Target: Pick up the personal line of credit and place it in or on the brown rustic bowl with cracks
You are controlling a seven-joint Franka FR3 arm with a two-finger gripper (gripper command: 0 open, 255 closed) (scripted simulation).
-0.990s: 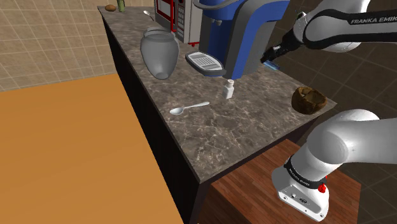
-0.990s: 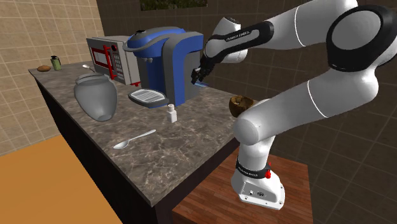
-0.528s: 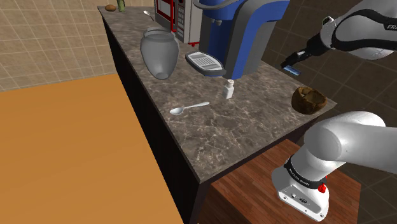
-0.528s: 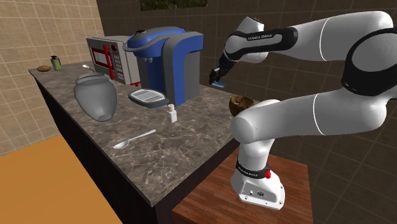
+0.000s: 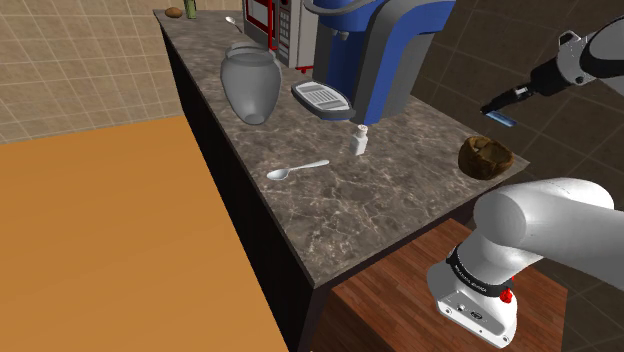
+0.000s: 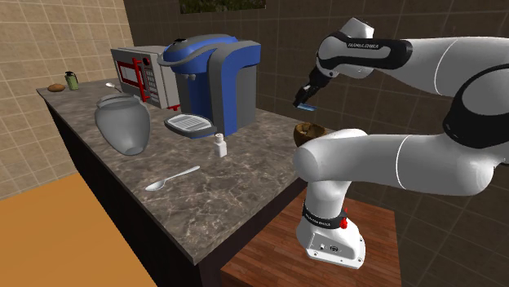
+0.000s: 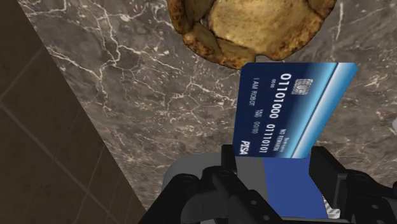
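One blue credit card sat clamped in the gripper near the cracked brown bowl (carrying step); we advised centring, then release.

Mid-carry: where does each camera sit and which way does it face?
Shoulder view: beside and behind the stand, looking down along the counter; arm base shows, gripper at its right.
Second exterior view: lower and farther back, facing much the same way; nearly the whole arm shows.
Wrist view: on the hand, looking down past its fingers at the blue card and brown bowl.
Shared: both exterior views show the gripper holding the card above the bowl.
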